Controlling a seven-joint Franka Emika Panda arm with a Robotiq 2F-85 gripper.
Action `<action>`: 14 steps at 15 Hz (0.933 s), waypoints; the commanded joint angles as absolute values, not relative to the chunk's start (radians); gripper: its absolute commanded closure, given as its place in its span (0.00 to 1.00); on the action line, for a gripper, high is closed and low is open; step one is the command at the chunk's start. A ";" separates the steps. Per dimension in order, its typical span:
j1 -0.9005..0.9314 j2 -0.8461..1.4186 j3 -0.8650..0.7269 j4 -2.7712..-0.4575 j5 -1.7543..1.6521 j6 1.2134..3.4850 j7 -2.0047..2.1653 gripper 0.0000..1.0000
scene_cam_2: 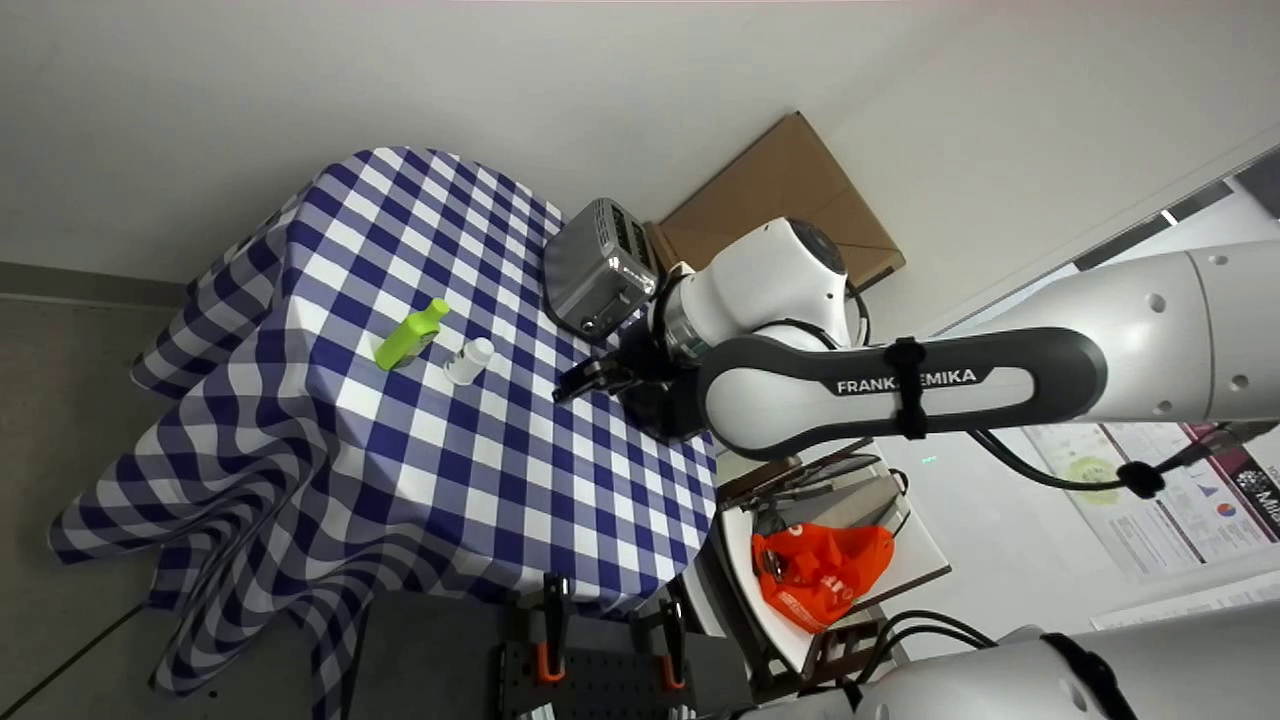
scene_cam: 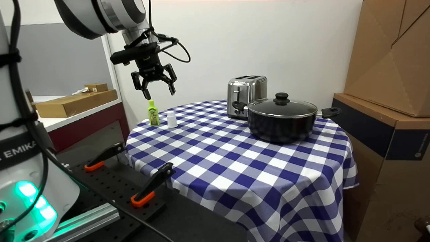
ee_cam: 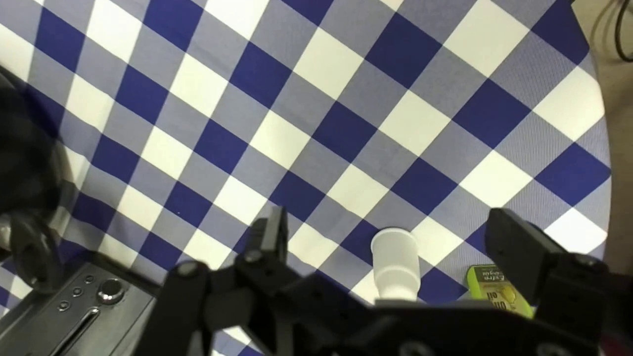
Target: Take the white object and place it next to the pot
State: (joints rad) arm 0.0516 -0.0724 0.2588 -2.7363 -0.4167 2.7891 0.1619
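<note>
The white object point(scene_cam: 172, 120) stands upright toward the left edge of the bench point(scene_cam: 228, 161) in an exterior view, just right of a green bottle point(scene_cam: 153, 116). Wide checked cloth point(scene_cam: 205, 141) lies between it and the pot point(scene_cam: 282, 126), well right, near a toaster point(scene_cam: 247, 92). Above the bench the jaws hang spread apart. Cardboard boxes point(scene_cam: 393, 60) rise past the right edge.
</note>
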 commanded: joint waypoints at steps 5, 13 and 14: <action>0.033 0.186 0.222 -2.562 -0.560 2.848 0.187 0.00; 0.071 0.340 0.203 -2.462 -0.595 2.937 0.191 0.00; 0.078 0.353 0.200 -2.453 -0.595 2.952 0.196 0.00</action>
